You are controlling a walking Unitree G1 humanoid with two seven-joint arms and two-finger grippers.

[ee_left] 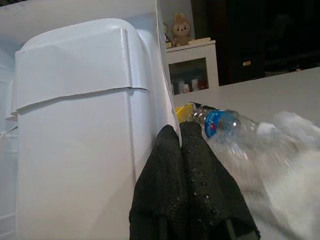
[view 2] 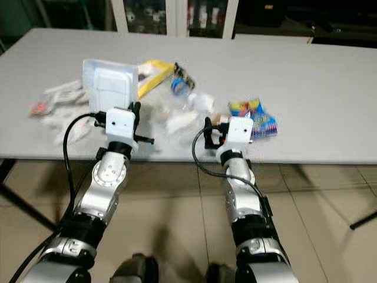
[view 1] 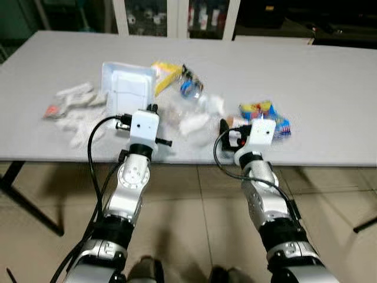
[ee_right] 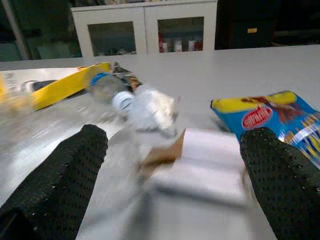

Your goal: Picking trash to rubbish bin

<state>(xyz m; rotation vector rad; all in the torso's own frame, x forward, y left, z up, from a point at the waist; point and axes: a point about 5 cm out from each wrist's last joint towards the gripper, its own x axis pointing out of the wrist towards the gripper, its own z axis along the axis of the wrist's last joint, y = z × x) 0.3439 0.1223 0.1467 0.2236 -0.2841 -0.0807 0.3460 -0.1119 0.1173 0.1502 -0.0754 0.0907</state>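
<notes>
White foam tray (view 1: 126,82), upper left on the desk (view 1: 330,88), stands light and brittle; my left tool (ee_left: 186,150) pinches its edge, clenched. Right tool (ee_right: 170,165) gapes around a small carton (ee_right: 200,160).

The two head cameras look down on the desk (view 1: 330,88) from above. Each wrist camera sits low, very near the trash. All share the clear bottle (ee_left: 225,125).

Snack packet (ee_right: 280,117) red logo: lettering unreadable.
</notes>
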